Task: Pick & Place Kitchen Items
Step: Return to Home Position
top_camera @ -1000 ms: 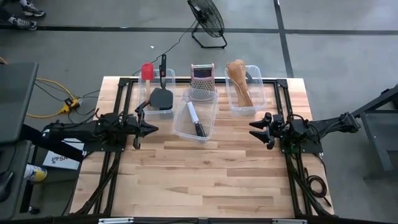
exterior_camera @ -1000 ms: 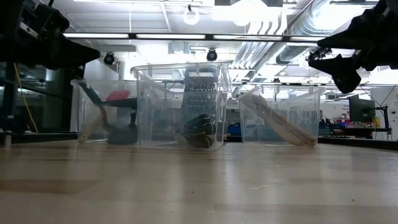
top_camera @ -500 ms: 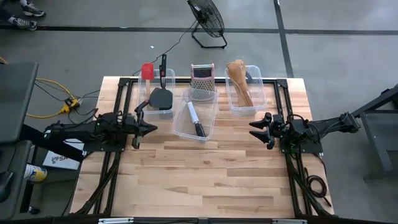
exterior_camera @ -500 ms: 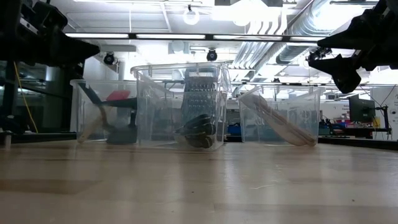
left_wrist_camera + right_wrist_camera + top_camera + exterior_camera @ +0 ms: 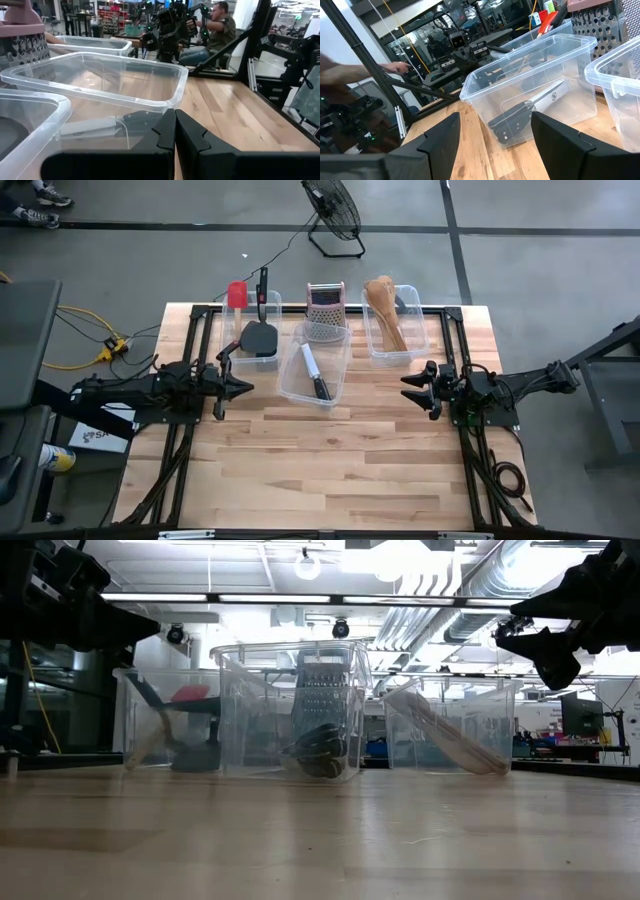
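My left fingers (image 5: 164, 136) are together, right fingers (image 5: 441, 139) apart, both empty — the black spatula (image 5: 261, 338) lies in the bin (image 5: 280, 330) beside the left pair, handle away.

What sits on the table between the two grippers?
In the high view, the near end of the middle clear bin, with a black-handled knife inside, lies between the left gripper and the right gripper.

Smooth pale wooden table (image 5: 330, 460), clear glossy plastic bins (image 5: 295, 395), perforated steel grater (image 5: 325, 308), matt wooden spoons (image 5: 385, 315), steel-bladed knife (image 5: 314, 372), matt black spatula (image 5: 260, 338), red spatula (image 5: 236, 293) perhaps plastic.
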